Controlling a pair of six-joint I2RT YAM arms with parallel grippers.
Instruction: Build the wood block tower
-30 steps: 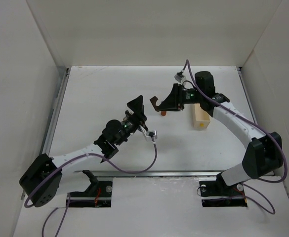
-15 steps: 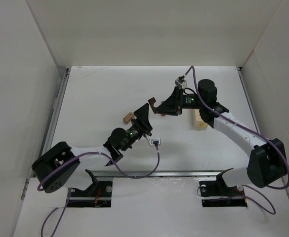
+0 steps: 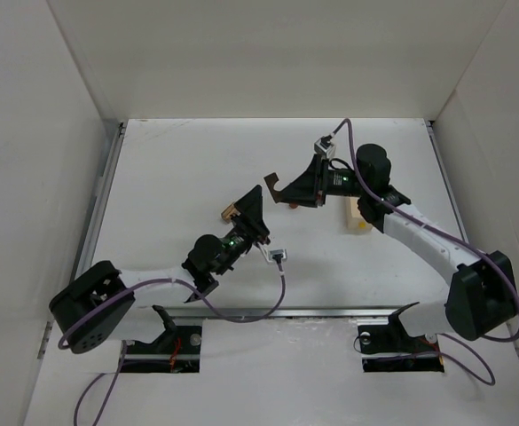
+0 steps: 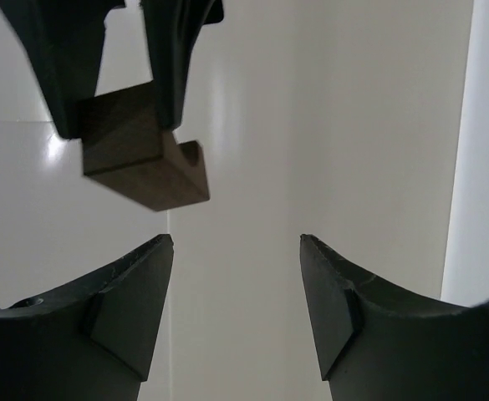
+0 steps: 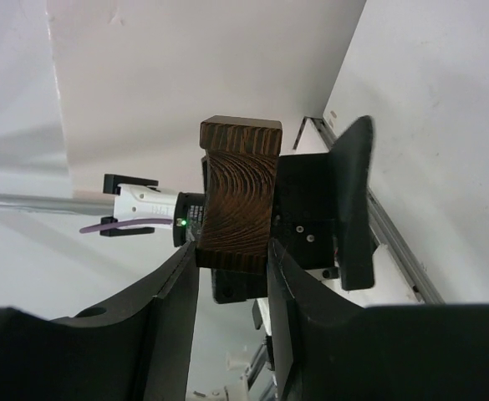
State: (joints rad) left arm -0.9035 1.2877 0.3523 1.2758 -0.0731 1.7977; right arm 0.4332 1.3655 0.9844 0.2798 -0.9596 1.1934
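While the right gripper (image 3: 278, 184) hangs over the middle of the tabletop (image 3: 170, 169), its fingers are clamped on a dark wooden block (image 5: 237, 192), whose grain shows in its own wrist view. The left gripper (image 4: 236, 251) points at that block from the near side, close but not touching. Its fingers are spread apart with nothing between them. A small tan piece (image 3: 231, 211) sits just beside the left gripper, possibly another block, though it is too small to tell. An orange bit (image 3: 292, 202) shows beneath the right gripper. A cream box (image 3: 358, 218) lies toward the right edge, partly under the right arm.
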